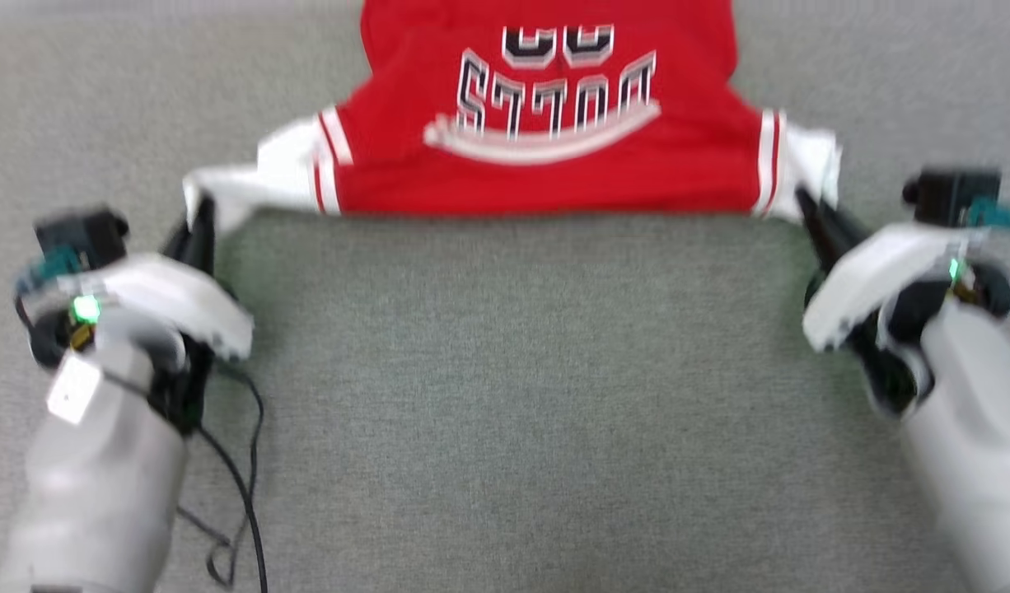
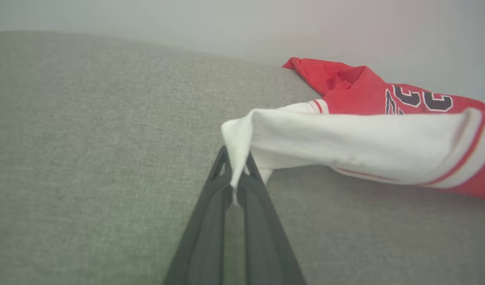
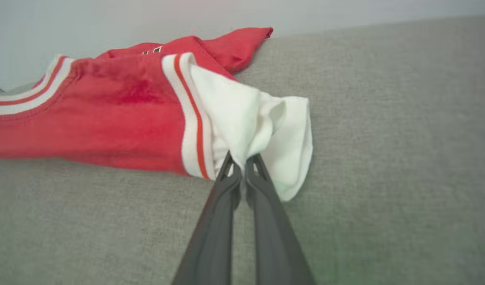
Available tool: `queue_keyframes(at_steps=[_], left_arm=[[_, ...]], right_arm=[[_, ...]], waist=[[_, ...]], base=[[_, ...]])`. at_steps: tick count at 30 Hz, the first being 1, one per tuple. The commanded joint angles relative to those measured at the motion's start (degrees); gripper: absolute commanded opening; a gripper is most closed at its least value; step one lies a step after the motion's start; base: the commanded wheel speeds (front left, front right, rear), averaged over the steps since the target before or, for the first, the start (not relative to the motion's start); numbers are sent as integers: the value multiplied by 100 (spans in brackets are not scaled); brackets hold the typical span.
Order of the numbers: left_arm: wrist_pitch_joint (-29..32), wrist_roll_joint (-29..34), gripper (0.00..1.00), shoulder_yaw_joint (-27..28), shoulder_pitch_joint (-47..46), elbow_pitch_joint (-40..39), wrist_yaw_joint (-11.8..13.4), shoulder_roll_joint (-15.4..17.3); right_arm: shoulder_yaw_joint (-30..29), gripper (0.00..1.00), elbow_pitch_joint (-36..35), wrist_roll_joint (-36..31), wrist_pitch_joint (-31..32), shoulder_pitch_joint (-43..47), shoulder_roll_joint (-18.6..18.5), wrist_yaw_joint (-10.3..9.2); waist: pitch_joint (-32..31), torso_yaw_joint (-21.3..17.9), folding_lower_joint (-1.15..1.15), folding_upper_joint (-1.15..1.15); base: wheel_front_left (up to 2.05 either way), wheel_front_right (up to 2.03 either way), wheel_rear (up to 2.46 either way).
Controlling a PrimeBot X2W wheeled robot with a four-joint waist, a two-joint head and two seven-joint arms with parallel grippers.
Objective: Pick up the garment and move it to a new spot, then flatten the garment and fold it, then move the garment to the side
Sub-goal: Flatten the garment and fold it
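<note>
The red garment [image 1: 546, 165] lies stretched across the far half of the grey surface, lettering face up and reading upside down from my head view. Its white sleeves point outward to both sides. My left gripper [image 1: 200, 216] is shut on the tip of the left white sleeve [image 2: 242, 134], which rises a little off the surface. My right gripper [image 1: 804, 202] is shut on the bunched right white sleeve [image 3: 262, 126]. The garment's [image 3: 108, 114] near edge runs taut between the two grippers. Its far end [image 2: 325, 73] reaches toward the back edge.
A grey fabric-covered surface [image 1: 505, 395] spreads under everything, with open room between my arms. A black cable [image 1: 245, 486] hangs from my left forearm and trails over the surface at the lower left. A pale wall stands behind the surface's far edge [image 2: 108, 39].
</note>
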Motion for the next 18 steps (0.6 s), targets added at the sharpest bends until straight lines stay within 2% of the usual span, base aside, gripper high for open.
queue_keyframes(at_steps=[1,6,13,18], left_arm=[[-35,-23,0,45,344,-120,8,43],[-61,-66,0,238,1395,-648,100,88],[-64,-61,0,437,2850,-1592,435,133],[46,-193,0,485,3805,-2185,683,70]], right_arm=[[-28,0,-90,83,-47,356,-55,-10],[-94,0,-403,227,-77,1292,-119,-10],[-358,0,-879,278,28,2471,-150,-11],[-692,0,-1292,204,78,3343,11,-12]], waist=[[-391,-42,1,0],[-887,-79,1,0],[-1423,-80,1,0],[-1749,-37,1,0]], base=[[0,0,0],[0,0,0],[0,0,0],[0,0,0]])
